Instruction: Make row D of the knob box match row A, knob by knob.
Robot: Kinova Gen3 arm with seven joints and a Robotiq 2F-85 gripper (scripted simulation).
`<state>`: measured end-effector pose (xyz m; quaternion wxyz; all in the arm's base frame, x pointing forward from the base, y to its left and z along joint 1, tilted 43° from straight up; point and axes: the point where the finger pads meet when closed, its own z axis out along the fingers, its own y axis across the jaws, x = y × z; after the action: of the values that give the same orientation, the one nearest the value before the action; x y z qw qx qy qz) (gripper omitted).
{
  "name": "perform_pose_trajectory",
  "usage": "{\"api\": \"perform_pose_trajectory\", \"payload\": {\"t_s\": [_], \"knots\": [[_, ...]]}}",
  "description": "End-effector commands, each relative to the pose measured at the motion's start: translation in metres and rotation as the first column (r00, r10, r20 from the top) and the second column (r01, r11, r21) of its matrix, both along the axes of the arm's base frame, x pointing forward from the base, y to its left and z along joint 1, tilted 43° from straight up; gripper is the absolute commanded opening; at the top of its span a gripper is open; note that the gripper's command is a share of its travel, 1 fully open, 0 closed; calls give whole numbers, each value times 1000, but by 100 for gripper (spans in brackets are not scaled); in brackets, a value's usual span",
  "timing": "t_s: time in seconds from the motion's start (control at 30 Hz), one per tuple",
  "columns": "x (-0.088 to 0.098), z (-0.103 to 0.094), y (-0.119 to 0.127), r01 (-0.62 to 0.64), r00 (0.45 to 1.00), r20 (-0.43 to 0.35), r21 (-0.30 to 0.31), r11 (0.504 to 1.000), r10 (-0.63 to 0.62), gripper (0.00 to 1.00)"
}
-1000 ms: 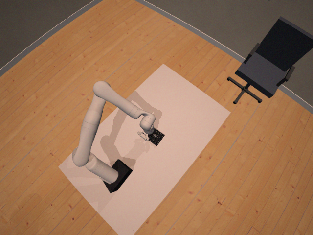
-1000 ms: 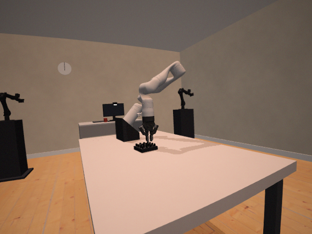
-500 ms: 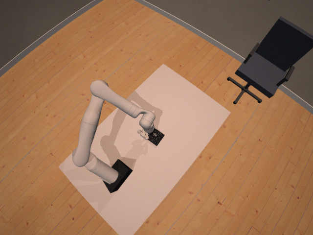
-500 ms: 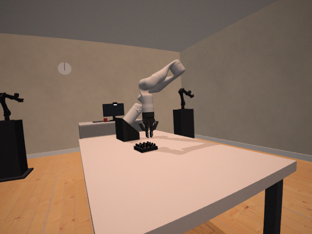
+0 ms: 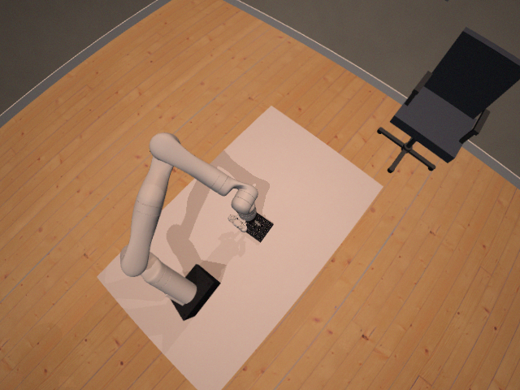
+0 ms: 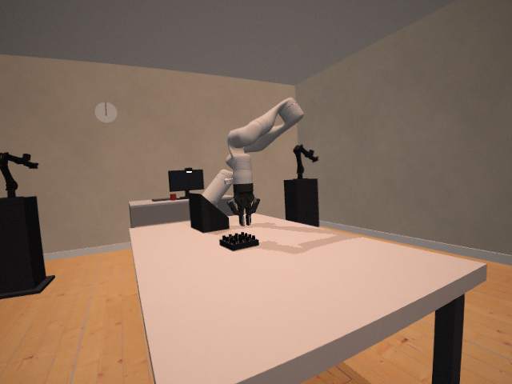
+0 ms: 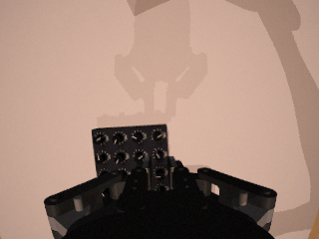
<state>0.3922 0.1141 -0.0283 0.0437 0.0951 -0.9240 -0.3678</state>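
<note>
The black knob box (image 5: 259, 227) stands on its feet on the white table, near the middle of it. It also shows in the exterior view (image 6: 238, 242) and in the wrist view (image 7: 131, 153), where several of its knobs are visible and so are their white lines. My gripper (image 6: 246, 222) points straight down and hangs a short way above the box, clear of the knobs. Its fingers stand only a little apart with nothing between them. In the wrist view the fingertips cover the nearest row of knobs.
The arm's black base block (image 5: 197, 292) (image 6: 206, 213) sits on the table behind the box. An office chair (image 5: 453, 105) stands on the floor beyond the table's far corner. Other arms on pedestals and a desk with a monitor stand along the walls.
</note>
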Motion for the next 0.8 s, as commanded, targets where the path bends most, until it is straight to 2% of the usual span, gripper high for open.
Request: {"api": "perform_pose_trajectory", "payload": {"t_s": [0.0,0.43,0.77], "knots": [[1,0,-1,-1,1000,4,0,1000,1,19],[0,1,-1,-70,996,65,13,997,69,19],[-1,2,-3,-232,952,212,26,972,222,19]]}}
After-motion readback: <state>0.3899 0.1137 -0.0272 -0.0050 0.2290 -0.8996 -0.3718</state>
